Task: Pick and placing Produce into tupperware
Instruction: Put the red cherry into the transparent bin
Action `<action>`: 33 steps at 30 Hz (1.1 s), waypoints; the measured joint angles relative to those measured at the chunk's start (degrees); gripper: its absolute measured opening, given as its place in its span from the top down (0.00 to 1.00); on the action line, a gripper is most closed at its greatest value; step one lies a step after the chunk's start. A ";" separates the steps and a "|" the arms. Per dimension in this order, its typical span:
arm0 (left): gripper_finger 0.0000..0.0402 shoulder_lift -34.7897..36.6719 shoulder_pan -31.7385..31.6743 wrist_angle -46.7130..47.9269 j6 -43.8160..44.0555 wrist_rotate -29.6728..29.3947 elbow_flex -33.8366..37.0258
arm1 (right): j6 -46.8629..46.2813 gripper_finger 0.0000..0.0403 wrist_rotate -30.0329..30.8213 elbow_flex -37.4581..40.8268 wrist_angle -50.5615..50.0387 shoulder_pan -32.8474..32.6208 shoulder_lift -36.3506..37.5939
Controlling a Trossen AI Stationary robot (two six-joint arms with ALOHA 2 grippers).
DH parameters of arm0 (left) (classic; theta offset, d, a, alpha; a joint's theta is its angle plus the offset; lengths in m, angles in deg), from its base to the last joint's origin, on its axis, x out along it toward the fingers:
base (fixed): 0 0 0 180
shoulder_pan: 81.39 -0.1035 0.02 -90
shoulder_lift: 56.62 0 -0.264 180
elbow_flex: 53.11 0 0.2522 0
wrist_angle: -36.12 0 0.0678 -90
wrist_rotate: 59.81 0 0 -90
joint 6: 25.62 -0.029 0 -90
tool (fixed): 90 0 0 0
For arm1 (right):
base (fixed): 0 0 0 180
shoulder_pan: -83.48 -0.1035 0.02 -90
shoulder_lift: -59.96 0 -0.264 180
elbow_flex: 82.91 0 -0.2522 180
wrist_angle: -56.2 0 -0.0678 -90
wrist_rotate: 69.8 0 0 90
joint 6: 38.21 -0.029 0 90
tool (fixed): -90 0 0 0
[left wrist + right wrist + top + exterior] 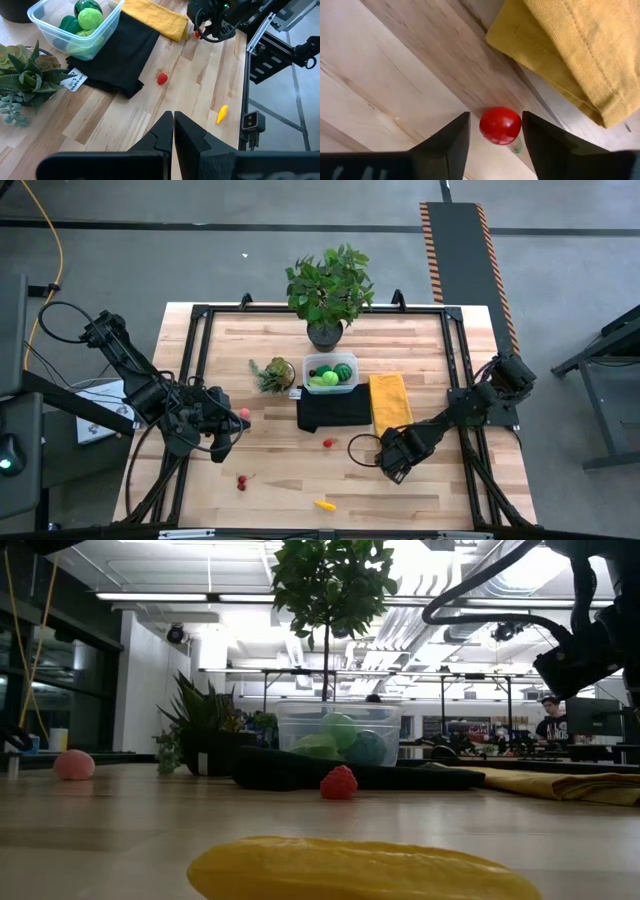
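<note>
The clear tupperware (331,372) sits on a black cloth (333,408) and holds several green pieces. My right gripper (495,131) points down at the table beside the yellow cloth (390,402). It is open, with a small red ball (500,125) lying on the wood between its fingers. A red berry (328,443), red cherries (241,481), a yellow piece (325,504) and a pink ball (244,413) also lie loose on the table. My left gripper (173,131) hangs shut above the table's left part, holding nothing. My right gripper comes at the red ball from above, one finger on each side of it. A gap shows between the ball and one finger (455,140). The other finger (540,140) stands right at the ball's side (519,126); I cannot tell whether it touches.
A small spiky plant (273,373) stands left of the tupperware and a big potted plant (328,292) behind it. A white label (75,80) lies by the black cloth. Black frame rails (190,360) run along the table's sides. Bare wood lies in the near middle.
</note>
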State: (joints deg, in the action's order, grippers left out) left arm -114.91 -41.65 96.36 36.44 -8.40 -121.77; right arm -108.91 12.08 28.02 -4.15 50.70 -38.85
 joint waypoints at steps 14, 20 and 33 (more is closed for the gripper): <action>0.99 0.00 0.00 0.00 0.00 0.00 0.00 | 0.08 0.71 0.00 0.00 0.00 0.00 0.02; 0.99 0.00 0.00 0.00 -0.02 0.00 0.00 | 0.73 0.71 -0.37 -0.02 -0.13 0.00 0.67; 0.99 0.00 0.00 0.02 -0.02 0.00 0.00 | 0.20 0.71 -0.59 -0.11 2.03 0.00 7.31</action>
State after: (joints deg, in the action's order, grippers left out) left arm -114.91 -41.65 96.38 36.42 -8.40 -121.77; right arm -108.71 11.49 27.91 -2.12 50.70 -31.54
